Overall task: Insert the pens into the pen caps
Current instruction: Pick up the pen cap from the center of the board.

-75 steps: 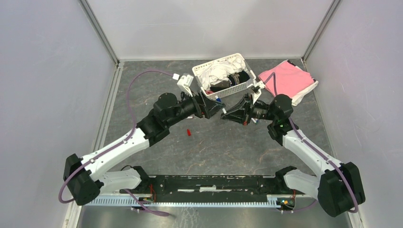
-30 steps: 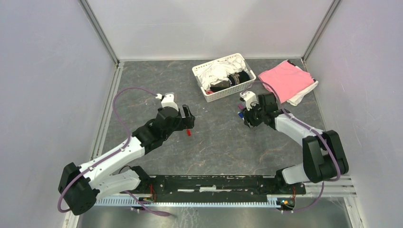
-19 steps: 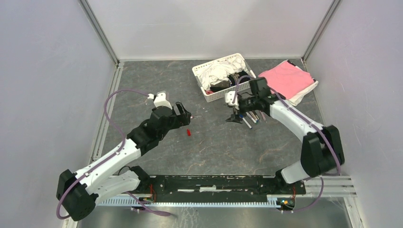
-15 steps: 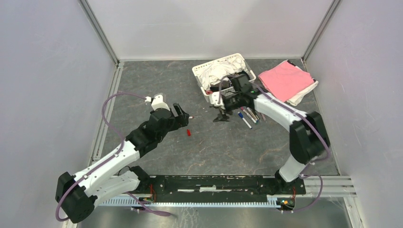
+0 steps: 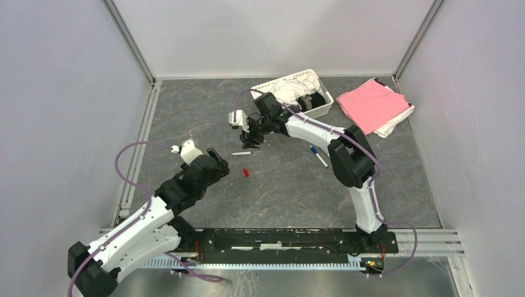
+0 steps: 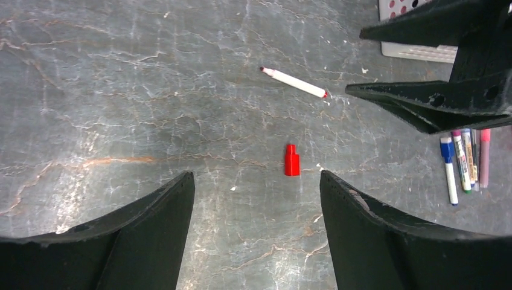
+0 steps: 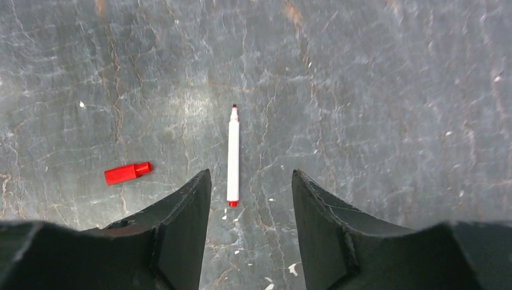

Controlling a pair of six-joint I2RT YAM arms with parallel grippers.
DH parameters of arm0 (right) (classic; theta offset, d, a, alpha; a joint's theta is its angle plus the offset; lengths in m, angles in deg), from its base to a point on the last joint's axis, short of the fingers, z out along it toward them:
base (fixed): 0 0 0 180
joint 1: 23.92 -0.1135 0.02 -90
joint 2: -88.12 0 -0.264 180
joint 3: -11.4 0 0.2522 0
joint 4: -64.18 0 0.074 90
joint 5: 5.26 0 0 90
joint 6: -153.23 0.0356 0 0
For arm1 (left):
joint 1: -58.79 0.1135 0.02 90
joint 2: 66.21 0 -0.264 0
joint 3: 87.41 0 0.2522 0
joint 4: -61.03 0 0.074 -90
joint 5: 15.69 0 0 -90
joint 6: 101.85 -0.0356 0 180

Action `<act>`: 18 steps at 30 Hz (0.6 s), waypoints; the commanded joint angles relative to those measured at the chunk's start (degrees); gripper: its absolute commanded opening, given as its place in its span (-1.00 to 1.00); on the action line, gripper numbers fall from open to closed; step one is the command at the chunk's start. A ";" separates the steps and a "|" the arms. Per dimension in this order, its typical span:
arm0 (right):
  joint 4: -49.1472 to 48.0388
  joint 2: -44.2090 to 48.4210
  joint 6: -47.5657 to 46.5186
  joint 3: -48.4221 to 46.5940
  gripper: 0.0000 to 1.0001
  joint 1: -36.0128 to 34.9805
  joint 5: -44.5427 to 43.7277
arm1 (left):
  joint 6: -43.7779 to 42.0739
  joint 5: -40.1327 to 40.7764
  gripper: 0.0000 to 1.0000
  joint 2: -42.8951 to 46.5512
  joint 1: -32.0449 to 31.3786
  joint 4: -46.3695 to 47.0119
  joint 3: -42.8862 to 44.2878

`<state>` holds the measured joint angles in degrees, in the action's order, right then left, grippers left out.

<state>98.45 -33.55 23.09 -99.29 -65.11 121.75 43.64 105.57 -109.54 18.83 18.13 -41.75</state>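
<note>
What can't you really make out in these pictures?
- Top view: the right arm covers part of the basket; its contents are unclear.
- Top view: the pens beside that arm are too small to count.
- Left wrist view: the right gripper hides those pens' upper ends, and the top edge cuts off the basket.

dark grey marbled worktop point(image 5: 186, 124) with pale veins and a few white flecks. a white slotted basket point(image 5: 317, 111) stuffed with clothes sits near the far edge, a bit right of middle. a folded pink cloth point(image 5: 371, 104) lies in the far right corner, on top of something white. around the middle there's one uncapped white pen point(image 5: 241, 153) with a red tip. a loose red cap point(image 5: 246, 172) lies just on its near side, not touching. further right, a small bunch of pens point(image 6: 464, 163) lies side by side.
</note>
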 commanded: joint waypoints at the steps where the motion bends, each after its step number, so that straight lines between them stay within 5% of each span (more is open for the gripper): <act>1: 0.40 0.35 3.00 -0.14 0.13 -1.39 -1.26 | 4.92 4.86 0.61 1.78 0.44 -2.96 -0.18; 18: 5.14 -2.46 10.03 -0.97 0.14 -3.45 -4.75 | 7.20 6.24 0.49 2.99 0.50 -3.73 -1.33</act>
<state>100.55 -35.93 28.03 -99.81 -68.15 116.84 48.25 108.81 -106.96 18.98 14.32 -43.09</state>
